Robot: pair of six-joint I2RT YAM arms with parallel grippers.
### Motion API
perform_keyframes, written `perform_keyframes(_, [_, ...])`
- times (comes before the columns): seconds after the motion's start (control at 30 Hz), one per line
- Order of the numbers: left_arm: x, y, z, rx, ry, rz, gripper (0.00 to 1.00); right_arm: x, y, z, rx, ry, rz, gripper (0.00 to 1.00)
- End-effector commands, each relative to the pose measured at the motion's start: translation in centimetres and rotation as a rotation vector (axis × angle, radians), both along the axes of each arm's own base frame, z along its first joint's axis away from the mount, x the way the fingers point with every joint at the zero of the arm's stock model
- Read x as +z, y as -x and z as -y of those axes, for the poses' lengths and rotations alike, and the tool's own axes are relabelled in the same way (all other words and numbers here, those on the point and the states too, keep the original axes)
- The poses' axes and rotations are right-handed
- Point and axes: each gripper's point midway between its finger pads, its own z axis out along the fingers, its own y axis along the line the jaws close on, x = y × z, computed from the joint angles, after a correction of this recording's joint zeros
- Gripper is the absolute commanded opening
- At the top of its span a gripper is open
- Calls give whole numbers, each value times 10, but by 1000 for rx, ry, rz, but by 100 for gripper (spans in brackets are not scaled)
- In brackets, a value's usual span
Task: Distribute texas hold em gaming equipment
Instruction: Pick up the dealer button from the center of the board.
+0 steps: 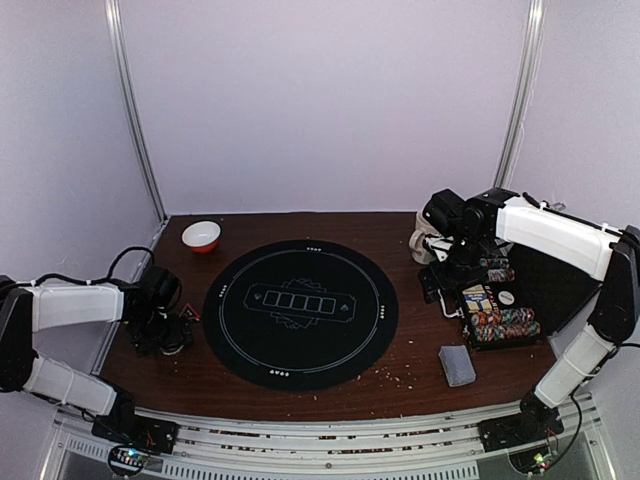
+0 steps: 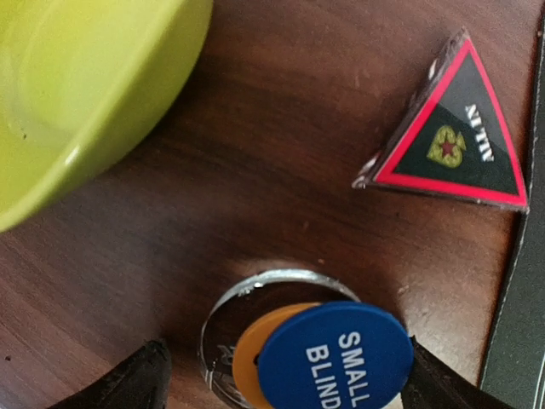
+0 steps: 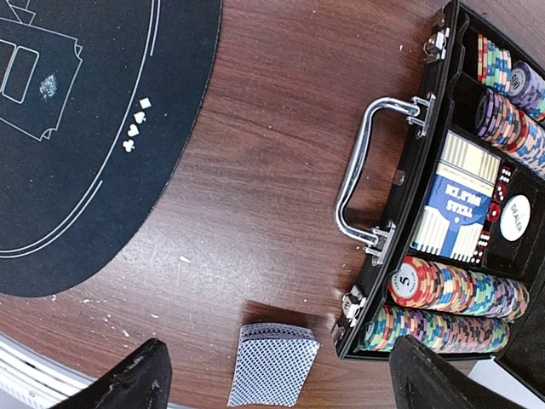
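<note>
Nearest the bases: card deck (image 3: pixel 272 366) loose on the table, just beside the chip case (image 3: pixel 426 196). Hovers above with right gripper (image 3: pixel 277 349) spread, empty. Could fan the cards on a shallow pinch. Farther left: left gripper (image 2: pixel 281 383) spread around the stacked discs (image 2: pixel 332 358). May catch only the blue top, scattering the rest.

Plain pale walls (image 1: pixel 330 100) close in the back and both sides, tinted faintly violet by the light. A slim metal left post (image 1: pixel 135 110) and right post (image 1: pixel 522 90) rise from the rear corners. The dark wood-grain tabletop (image 1: pixel 400 350) meets ribbed metal rails (image 1: pixel 330 440) along its near edge.
</note>
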Motion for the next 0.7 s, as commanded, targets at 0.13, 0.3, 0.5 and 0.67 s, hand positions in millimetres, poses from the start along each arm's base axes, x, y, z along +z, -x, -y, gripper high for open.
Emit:
perform_keyframes(0.13, [-17,-6,8,3,64,29,79,3,2,-1,15,-9,0,91])
perform_keyframes(0.3, [-19,-2,8,-15,58,3,66,4,1,-2,15,-13,1,91])
perform_keyframes(0.5, [-11,-3,12,-54,68,8,43,6,0,-5,15,-25,1,91])
perform_keyframes(0.67, [3,-3,19,-93,95,14,25,9,-2,-11,13,-57,7,91])
